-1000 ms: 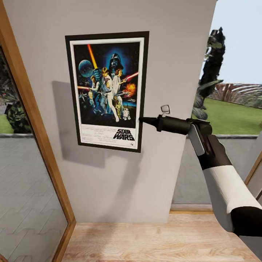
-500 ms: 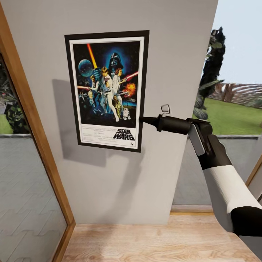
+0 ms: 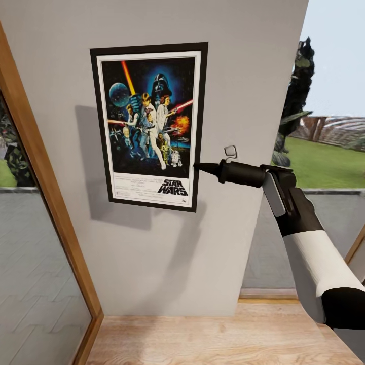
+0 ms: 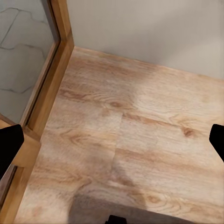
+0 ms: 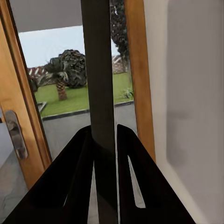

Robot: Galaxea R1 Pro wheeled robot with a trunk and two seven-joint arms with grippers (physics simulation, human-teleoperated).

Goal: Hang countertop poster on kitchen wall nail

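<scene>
The poster [image 3: 149,124] stands upright in front of the pale grey wall [image 3: 167,253], its "STAR WARS" title at the bottom. My right gripper [image 3: 198,167] is shut on the poster's right edge, a little above the lower corner. In the right wrist view the poster [image 5: 98,70] shows edge-on as a dark strip pinched between the two black fingers [image 5: 74,177]. My left gripper [image 4: 113,142] hangs open above the wooden floor with nothing in it. No wall nail is visible; the kitchen countertop is out of view.
A wooden-framed glass panel [image 3: 50,203] borders the wall on the left. To the right, a window [image 3: 329,152] looks onto a garden. Light wooden floor [image 3: 203,339] runs along the wall's foot. A wooden door frame [image 5: 137,70] and a metal handle [image 5: 14,135] lie beyond the right gripper.
The background has shifted slightly, so the camera moved a little. The poster and my right gripper keep the same place in the head view.
</scene>
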